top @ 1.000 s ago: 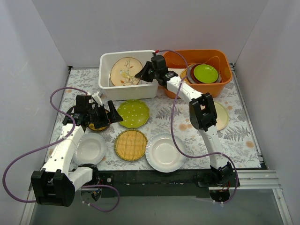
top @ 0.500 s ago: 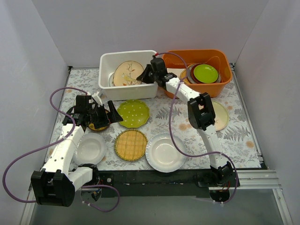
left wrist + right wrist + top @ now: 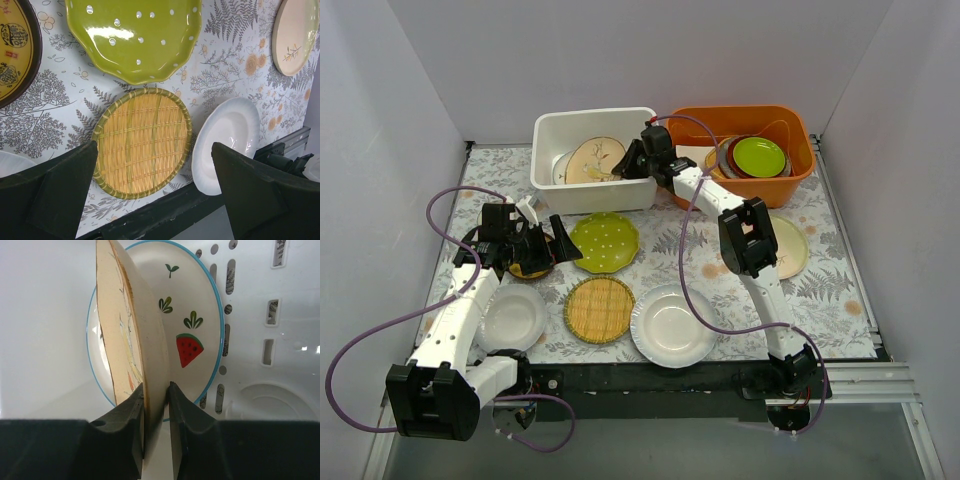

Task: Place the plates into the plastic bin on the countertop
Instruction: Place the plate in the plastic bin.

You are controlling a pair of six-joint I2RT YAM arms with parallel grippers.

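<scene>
My right gripper [image 3: 632,162] is opening to let go of the rim of the beige bird-and-branch plate [image 3: 594,160], tilted inside the white plastic bin [image 3: 550,130]. In the right wrist view the beige plate [image 3: 125,340] stands edge-on between my jaws, my right gripper [image 3: 156,400] letting go of its rim, above a watermelon-print plate [image 3: 192,330] lying in the bin [image 3: 280,365]. My left gripper [image 3: 555,245] is open over the cloth near the small dark-yellow plate [image 3: 528,268]. The green dotted plate [image 3: 604,242], bamboo plate [image 3: 599,309] and two white plates [image 3: 672,325] [image 3: 512,316] lie on the countertop [image 3: 840,290].
An orange tub [image 3: 790,120] at the back right holds a stack topped by a lime-green plate [image 3: 759,155]. A cream plate [image 3: 790,247] lies at the right, partly under my right arm. White walls enclose the table; a black rail runs along its front edge.
My right gripper has moved slightly left and lower into the bin, and the beige plate has gone lower with it. My left arm has not moved.
</scene>
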